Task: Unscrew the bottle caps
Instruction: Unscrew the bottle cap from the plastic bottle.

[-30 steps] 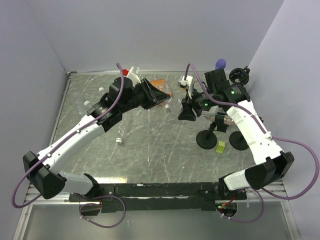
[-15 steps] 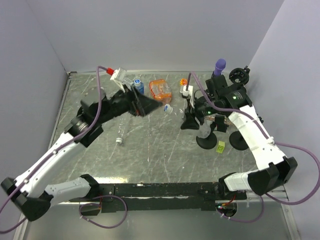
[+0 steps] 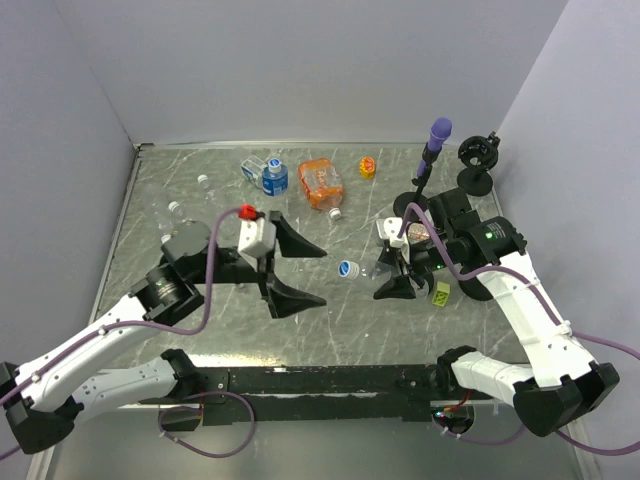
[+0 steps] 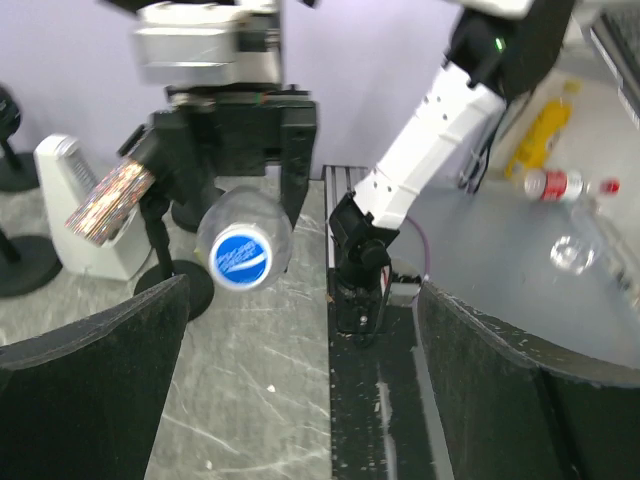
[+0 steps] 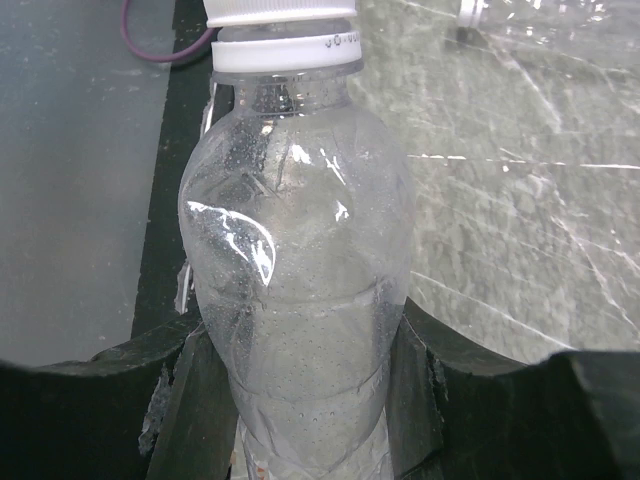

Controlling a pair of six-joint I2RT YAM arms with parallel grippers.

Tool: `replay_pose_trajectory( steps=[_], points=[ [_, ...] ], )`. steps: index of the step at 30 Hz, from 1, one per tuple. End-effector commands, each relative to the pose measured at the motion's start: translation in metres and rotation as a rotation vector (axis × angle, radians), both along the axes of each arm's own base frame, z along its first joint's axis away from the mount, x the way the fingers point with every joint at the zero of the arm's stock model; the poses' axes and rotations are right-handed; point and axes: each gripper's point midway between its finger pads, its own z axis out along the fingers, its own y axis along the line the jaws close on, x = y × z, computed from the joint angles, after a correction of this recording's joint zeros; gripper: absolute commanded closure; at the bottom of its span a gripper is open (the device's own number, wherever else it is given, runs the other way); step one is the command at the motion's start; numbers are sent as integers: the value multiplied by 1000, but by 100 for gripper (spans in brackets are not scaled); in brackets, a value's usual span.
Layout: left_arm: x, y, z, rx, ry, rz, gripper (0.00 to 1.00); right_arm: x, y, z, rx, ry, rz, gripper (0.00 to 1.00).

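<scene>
Since the right gripper (image 3: 392,272) is squeezing the clear bottle (image 5: 300,280) tight and pointing its white and blue cap (image 4: 240,258) toward the left gripper (image 3: 320,276), that gripper, with its 2 fingers (image 4: 90,390) spread wide, should slide straight in until the cap sits between them. I think it must close only on the cap, not the neck, then turn while the bottle is held steady

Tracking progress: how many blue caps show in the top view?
2: a cap on the bottle in the right tool; a blue top at back left, maybe a label. More may be hidden.
</scene>
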Motion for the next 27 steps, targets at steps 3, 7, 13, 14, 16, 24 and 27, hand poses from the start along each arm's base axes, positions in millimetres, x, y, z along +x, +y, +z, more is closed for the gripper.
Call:
replay_pose_trajectory(
  steps=[3, 7, 13, 14, 16, 24, 27],
  points=[
    [4, -28, 6, -15, -253, -18, 1, -12, 4, -1, 38, -29, 76, 98],
    [9, -40, 4, -1, -264, 0, 5, -12, 4, -3, 36, -22, 75, 98],
    [16, -48, -2, 38, -270, 32, 22, -11, 5, -1, 41, -18, 77, 98],
    [16, -48, -4, 41, -267, 34, 29, -10, 6, -1, 41, -15, 76, 98],
    [17, -48, -5, 39, -260, 42, 42, -10, 6, -2, 41, -14, 74, 98],
    [19, -47, -17, 66, -205, 60, 66, -8, 6, -3, 36, 1, 63, 98],
    [19, -45, -18, 68, -196, 65, 63, -6, 6, -3, 34, 8, 53, 98]
  ],
)
